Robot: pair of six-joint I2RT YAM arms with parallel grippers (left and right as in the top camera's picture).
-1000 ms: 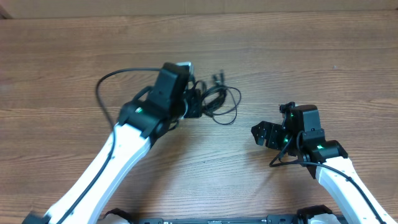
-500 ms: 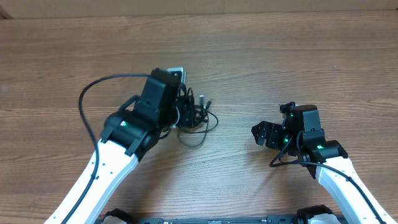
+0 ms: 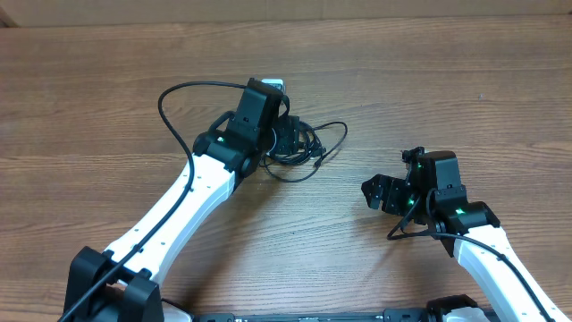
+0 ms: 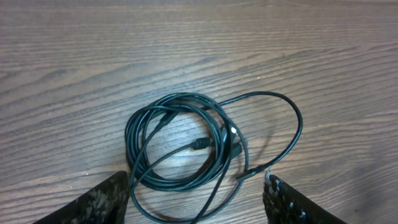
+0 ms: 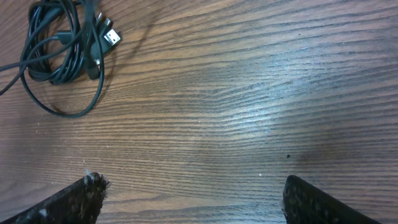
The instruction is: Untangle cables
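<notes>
The left gripper (image 4: 196,182) stands open, its two fingers (image 4: 102,199) spread wide with nothing clamped between them. The cables (image 4: 180,143) lie on the table (image 4: 323,50) just ahead of its fingertips, in line with the gap. They form one flat coil of thin black strands, several rounds lying over each other. A couple of strands trail back out of the coil and pass between the fingers to the lower edge of the wrist view; one runs just beside the inner edge of a fingertip, and whether it touches I cannot tell. A wider loose loop (image 4: 297,127) swings out of the coil toward the other finger's side and ends in a small dark plug (image 4: 241,177) near that fingertip. Seen from above, this gripper hangs over the near edge of the coil, which spreads out past it, away from the wrist; the arm's own thicker wire (image 3: 161,103) arcs behind the wrist.

The right gripper (image 5: 193,182) is open as well, its fingers far apart with only bare wood between them; it holds nothing. The cables are well apart from it, far ahead of its fingertips and off to one side, in the upper corner of its wrist view. A flat silver plug (image 5: 112,37) sticks out of the bundle on the side toward this gripper.
</notes>
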